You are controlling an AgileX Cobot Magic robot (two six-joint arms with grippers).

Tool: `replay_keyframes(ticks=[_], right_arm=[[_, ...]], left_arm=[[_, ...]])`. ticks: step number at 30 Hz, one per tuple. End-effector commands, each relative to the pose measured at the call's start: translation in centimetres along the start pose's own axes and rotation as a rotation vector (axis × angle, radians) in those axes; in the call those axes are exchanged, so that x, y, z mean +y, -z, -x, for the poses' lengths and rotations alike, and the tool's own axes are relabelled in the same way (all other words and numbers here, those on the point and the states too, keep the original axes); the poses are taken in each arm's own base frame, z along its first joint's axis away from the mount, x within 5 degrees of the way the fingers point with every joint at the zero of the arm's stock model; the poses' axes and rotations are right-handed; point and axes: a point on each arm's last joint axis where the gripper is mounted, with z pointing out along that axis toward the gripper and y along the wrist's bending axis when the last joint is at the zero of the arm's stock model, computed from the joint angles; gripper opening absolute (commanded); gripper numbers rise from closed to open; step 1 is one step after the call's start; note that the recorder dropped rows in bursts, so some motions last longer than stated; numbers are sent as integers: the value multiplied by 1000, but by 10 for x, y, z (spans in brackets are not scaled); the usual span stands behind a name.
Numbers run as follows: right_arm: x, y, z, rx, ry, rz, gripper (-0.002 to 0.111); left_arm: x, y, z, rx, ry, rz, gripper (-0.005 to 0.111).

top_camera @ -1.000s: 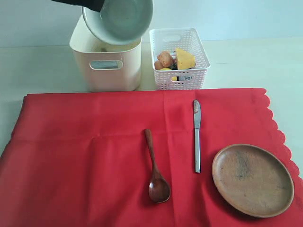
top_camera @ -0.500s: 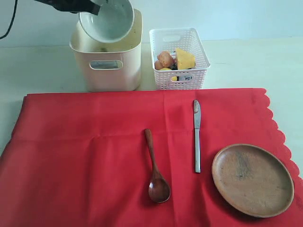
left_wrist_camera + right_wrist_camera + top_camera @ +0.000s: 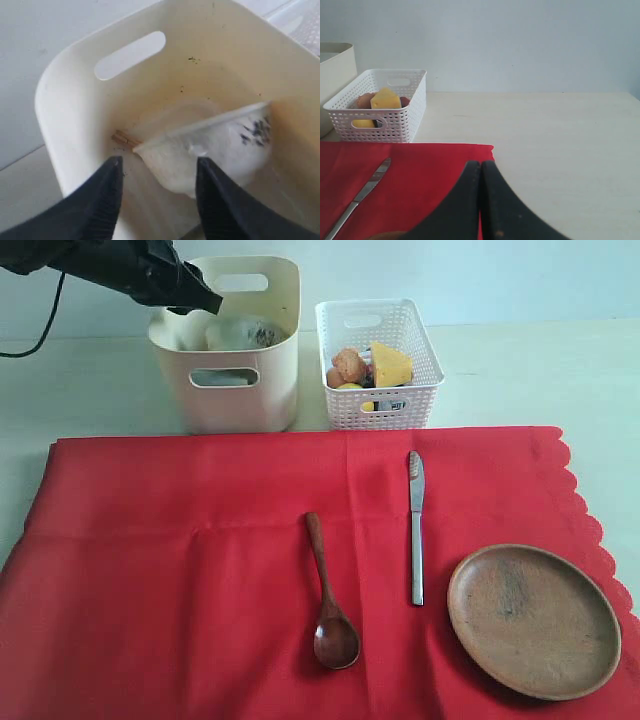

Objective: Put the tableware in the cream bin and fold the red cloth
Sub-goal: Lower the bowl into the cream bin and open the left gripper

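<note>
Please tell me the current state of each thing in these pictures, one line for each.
Left claw: open over the cream bin, holding nothing.
Right claw: shut, empty.
Pale bowl: inside the bin, tilted.
Chopsticks: inside the bin, partly hidden by the bowl.
Wooden spoon: lying on the red cloth.
Knife: lying on the cloth.
Brown plate: upright on the cloth.
Red cloth: spread out, unfolded.
White basket: upright, holding food.

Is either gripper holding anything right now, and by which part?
Nothing is held. The left gripper is open above the pale speckled bowl, which lies free in the cream bin; the right gripper is shut and empty.
</note>
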Motion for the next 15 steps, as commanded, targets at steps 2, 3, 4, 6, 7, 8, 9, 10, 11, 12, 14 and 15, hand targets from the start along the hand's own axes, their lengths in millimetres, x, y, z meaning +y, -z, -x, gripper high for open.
replay_keyframes(ticks=[2, 3, 4, 6, 7, 8, 9, 10, 11, 12, 14, 15], right_arm=[[0, 0, 0, -14, 1, -4, 0], [0, 0, 0, -14, 1, -4, 0], [0, 0, 0, -14, 1, -4, 0], [0, 0, 0, -14, 1, -4, 0], [0, 0, 0, -14, 1, -4, 0], [0, 0, 0, -14, 1, -4, 0], [0, 0, 0, -14, 1, -4, 0], [0, 0, 0, -14, 1, -4, 0], [0, 0, 0, -14, 1, -4, 0], [0, 0, 0, -14, 1, -4, 0], [0, 0, 0, -14, 1, -4, 0], [0, 0, 0, -14, 1, -4, 0]], left_arm=[[3, 13, 17, -59, 2, 22, 53], [4, 17, 20, -68, 1, 25, 53], [4, 21, 23, -76, -1, 27, 53], [4, 29, 29, -91, -5, 28, 53], [3, 33, 31, -95, -5, 26, 53], [2, 37, 34, -98, -6, 21, 52], [2, 41, 36, -98, -7, 16, 52], [1, 45, 38, -98, -10, 7, 52], [0, 49, 40, -95, -13, -2, 52], [-1, 53, 42, -94, -15, -10, 52], [-4, 62, 45, -85, -20, -36, 52], [-6, 67, 46, -76, -24, -52, 52]])
